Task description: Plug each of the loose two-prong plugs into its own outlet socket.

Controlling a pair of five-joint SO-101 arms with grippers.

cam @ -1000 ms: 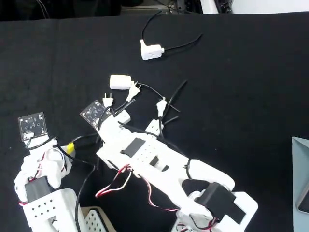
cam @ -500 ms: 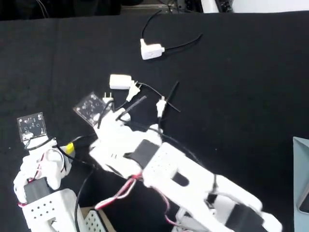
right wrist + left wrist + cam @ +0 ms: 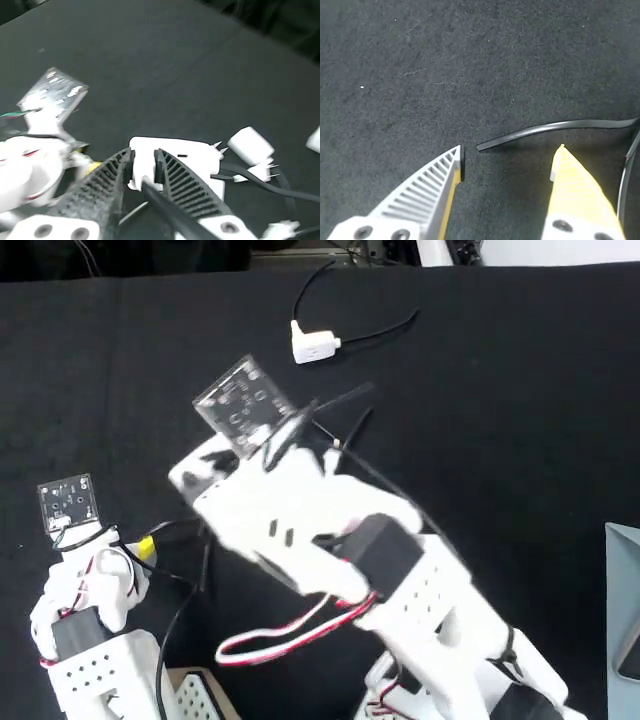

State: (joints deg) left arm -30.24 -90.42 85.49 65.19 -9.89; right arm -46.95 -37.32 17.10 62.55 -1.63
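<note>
We see the right gripper (image 3: 142,157) clenched on a white socket block (image 3: 192,155), with a loose white plug (image 3: 257,171), blurred, near it on the black table (image 3: 150,60). Another socket block (image 3: 315,343) lies well apart, towards the table's far edge. The left gripper (image 3: 511,150) is released, its jaws spread either side of a black cable end (image 3: 485,146).

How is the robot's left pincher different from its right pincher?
The left gripper has one white finger and one yellow finger; the right gripper has black ones. The left gripper is wide open and holds nothing, with just the end of a black cable lying on the black cloth below it; the right gripper is pinched onto a white block. Both have pointed fingers.
</note>
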